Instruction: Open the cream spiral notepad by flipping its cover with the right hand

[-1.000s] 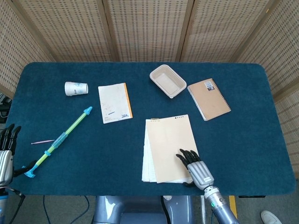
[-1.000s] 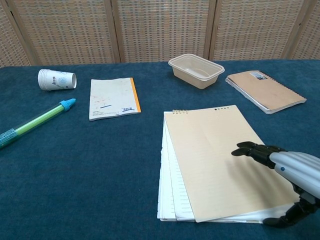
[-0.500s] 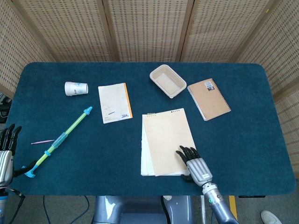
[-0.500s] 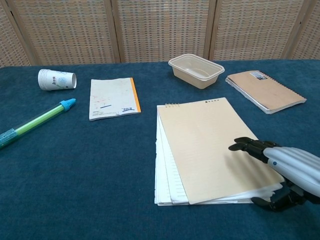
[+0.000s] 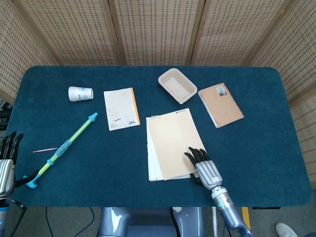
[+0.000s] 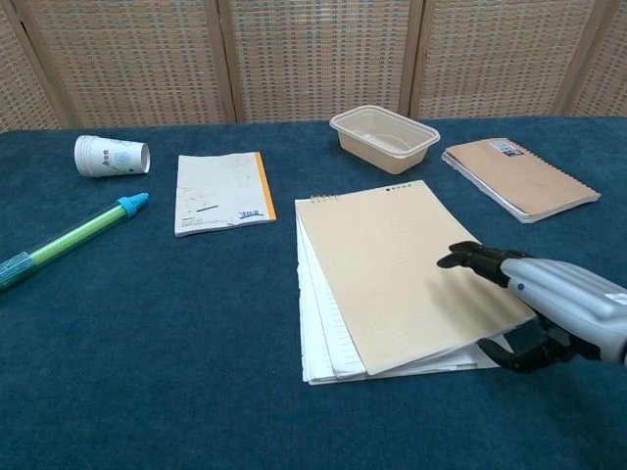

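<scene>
The cream spiral notepad (image 5: 170,140) lies mid-table, its spiral at the far edge, with white pages fanned out along its left side (image 6: 318,313). My right hand (image 5: 205,168) is at the pad's near right corner. Its fingers (image 6: 470,259) lie on top of the cream cover and the thumb curls under the raised near edge, so the cover is pinched and slightly lifted there. In the chest view the right hand (image 6: 549,308) shows at the lower right. My left hand (image 5: 6,160) is held up above the table's left edge with its fingers apart, holding nothing.
A paper cup (image 5: 80,93) lies on its side at the far left. Beside it are a white booklet (image 5: 121,108) and a green and blue pen-like tube (image 5: 64,148). A beige tray (image 5: 177,85) and a brown spiral notebook (image 5: 220,104) sit beyond the pad.
The notepad has slid away from me and a little left, with my right hand moving forward along with it. The pad's near edge is now raised. The left hand has not moved.
</scene>
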Controlling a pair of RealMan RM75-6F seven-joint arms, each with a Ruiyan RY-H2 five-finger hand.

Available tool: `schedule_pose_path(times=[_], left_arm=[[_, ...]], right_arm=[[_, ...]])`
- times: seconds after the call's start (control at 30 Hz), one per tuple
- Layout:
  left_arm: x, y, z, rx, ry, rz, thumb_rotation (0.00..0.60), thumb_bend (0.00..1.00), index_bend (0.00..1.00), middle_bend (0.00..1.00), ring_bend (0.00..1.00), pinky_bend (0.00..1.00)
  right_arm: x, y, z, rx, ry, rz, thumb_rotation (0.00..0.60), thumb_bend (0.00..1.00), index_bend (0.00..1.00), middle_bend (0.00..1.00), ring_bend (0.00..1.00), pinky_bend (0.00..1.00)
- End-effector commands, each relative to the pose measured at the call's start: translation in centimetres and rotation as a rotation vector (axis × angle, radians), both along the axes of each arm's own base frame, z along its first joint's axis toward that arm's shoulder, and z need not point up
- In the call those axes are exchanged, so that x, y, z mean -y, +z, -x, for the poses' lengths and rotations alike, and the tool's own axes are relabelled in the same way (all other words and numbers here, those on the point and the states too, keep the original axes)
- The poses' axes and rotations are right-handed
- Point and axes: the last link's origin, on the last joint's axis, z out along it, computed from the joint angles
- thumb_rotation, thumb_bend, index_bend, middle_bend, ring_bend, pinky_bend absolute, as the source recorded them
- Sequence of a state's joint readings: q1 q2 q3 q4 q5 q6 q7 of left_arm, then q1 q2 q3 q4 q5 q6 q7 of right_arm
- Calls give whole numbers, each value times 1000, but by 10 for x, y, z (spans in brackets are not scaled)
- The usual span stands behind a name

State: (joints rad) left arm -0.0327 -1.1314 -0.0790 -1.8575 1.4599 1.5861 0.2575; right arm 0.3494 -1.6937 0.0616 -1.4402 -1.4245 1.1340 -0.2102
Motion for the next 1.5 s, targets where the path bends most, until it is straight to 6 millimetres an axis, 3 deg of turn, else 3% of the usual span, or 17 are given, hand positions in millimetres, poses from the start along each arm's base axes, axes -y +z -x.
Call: schedule_pose_path(times=[0.03, 0.3, 0.67, 1.07, 1.2, 1.27, 1.33, 1.4, 1.5], left_arm=[[0, 0, 0, 0, 1, 1, 600, 160, 0, 0, 0, 136], [-1, 1, 1, 11, 5, -4, 600, 159, 0, 0, 0, 136], [-1, 4, 1, 22, 4, -7, 600, 159, 0, 0, 0, 136], [-1, 3, 2, 25, 4, -1, 600, 159, 0, 0, 0, 136], [-1, 4, 2, 28, 5, -3, 600, 159, 0, 0, 0, 137], [-1, 4, 2, 30, 5, -5, 600, 159, 0, 0, 0, 137], [-1, 5, 2, 33, 7, -5, 600, 159, 0, 0, 0, 137], [0, 5, 2, 35, 7, -5, 600, 160, 0, 0, 0, 137], [0, 5, 2, 37, 6, -4, 600, 159, 0, 0, 0, 137]], right_arm=[[6, 0, -4, 5, 4, 4, 600, 549, 136, 0, 0, 82], [32, 7, -27, 35, 38, 53, 600, 566, 137, 0, 0, 83], [54, 4, -40, 16, 71, 97, 600, 734, 137, 0, 0, 90], [81, 13, -64, 31, 87, 101, 600, 732, 136, 0, 0, 94], [83, 15, -72, 38, 97, 94, 600, 757, 176, 10, 12, 206], [81, 16, -75, 52, 106, 102, 600, 777, 279, 122, 125, 344], [78, 16, -77, 68, 117, 109, 600, 803, 468, 365, 363, 492], [75, 15, -76, 80, 129, 114, 600, 828, 601, 518, 516, 574], [68, 13, -73, 108, 148, 122, 600, 852, 675, 668, 660, 685]])
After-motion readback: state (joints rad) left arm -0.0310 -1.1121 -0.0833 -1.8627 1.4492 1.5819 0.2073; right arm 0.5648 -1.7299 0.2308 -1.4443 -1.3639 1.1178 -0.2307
